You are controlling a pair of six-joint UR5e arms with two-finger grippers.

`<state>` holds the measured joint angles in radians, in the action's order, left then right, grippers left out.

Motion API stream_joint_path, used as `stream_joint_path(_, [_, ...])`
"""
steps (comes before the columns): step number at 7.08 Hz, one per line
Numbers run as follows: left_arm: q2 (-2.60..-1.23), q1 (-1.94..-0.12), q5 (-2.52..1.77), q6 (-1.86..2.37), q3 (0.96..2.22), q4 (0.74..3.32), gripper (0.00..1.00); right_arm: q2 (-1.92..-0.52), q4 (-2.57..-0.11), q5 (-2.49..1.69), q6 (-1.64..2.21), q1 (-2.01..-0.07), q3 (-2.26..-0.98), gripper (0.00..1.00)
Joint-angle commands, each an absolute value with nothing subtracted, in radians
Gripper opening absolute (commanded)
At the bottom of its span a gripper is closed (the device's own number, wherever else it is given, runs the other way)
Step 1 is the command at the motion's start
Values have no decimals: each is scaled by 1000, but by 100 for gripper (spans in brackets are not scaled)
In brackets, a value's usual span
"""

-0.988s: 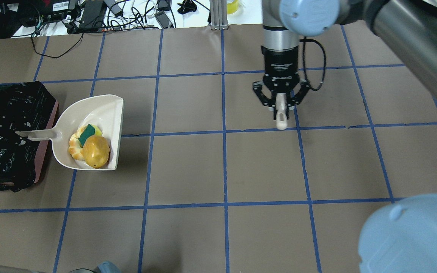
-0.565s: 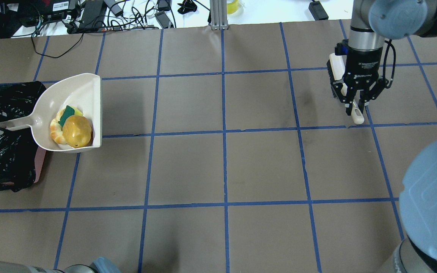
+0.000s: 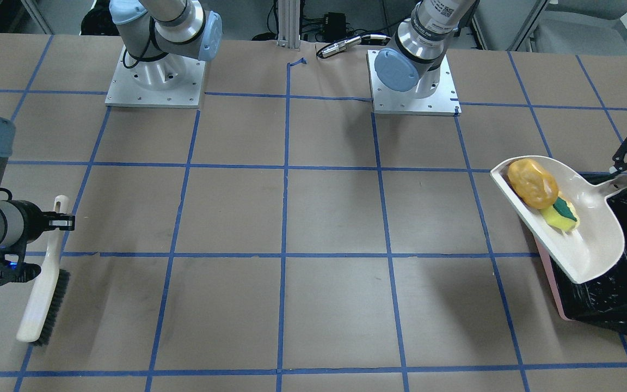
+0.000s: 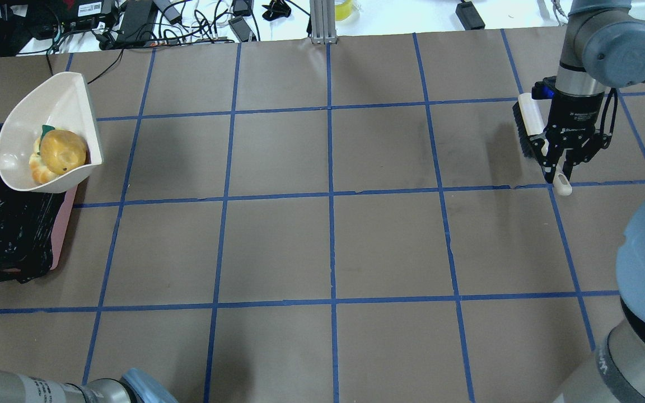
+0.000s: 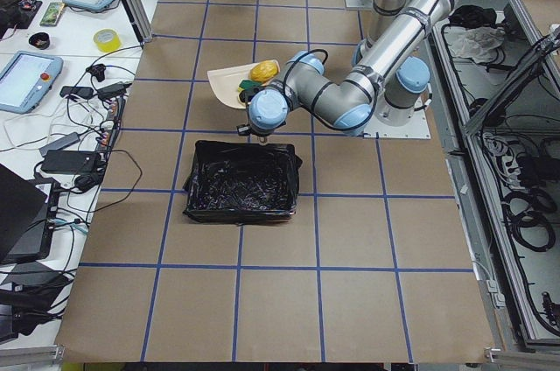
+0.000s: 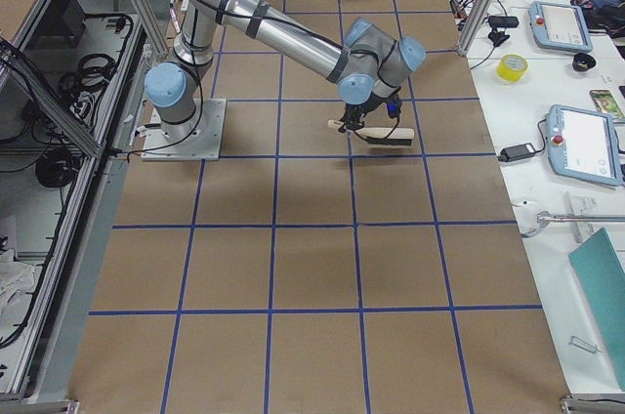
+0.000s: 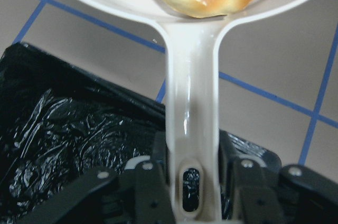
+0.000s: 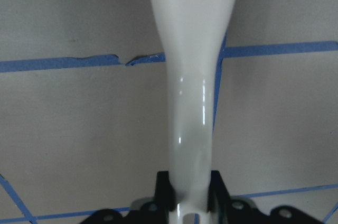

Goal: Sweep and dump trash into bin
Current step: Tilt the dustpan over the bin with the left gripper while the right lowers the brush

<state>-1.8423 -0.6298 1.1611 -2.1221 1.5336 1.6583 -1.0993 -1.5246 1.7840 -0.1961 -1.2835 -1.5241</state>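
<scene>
My left arm reached across the bin [image 4: 63, 224], elbow bent, wrist low over the crinkled black bag. My left claw [image 7: 193, 155] was pinched on the end of the dustpan [image 4: 59, 103] handle, 1 finger on each side. The handle lay over the bag; the scoop hung in the air at the bin's rim, tipped to 1 side. All 3 pieces of trash sat in the scoop: the yellow-orange lump [image 4: 63, 152] on top, the golden bread [image 4: 40, 170] under it, the green-and-yellow sponge [image 3: 561, 212] beside them. None was in the bin yet.

My right arm stretched far out to its own side of the table [image 4: 328, 246], wrist pointing down. My right claw [image 4: 562, 168] was clamped near the end of the brush's handle, which hung close above the paper.

1.0 s before, the dustpan had hung in the air beside the bin; 0.6 s before, it had been lifted a little. By this moment it was higher, farther from me and more tilted. My right claw had carried the brush outward across more than 1 grid square.
</scene>
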Motion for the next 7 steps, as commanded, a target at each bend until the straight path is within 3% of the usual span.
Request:
stream_joint_path(1, [-1882, -553, 1274, -2117, 1427, 1678, 0, -1095, -1537, 1817, -224, -1276, -1543, 0])
stream_joint_path(4, [-1931, -480, 1490, -2128, 1315, 1639, 0, -1080, -1539, 1825, -224, -1276, -1545, 0])
stream_joint_path(5, [-1968, -482, 1570, -2119, 1239, 1593, 0, -1078, -1548, 1832, -225, -1276, -1545, 8])
stream_joint_path(6, [-2005, -485, 1583, -2121, 1198, 1573, 0, -1078, -1549, 1832, -225, -1278, -1545, 25])
stream_joint_path(7, [-2022, -514, 1661, -2146, 1197, 1463, 0, -1078, -1552, 1830, -238, -1276, -1543, 57])
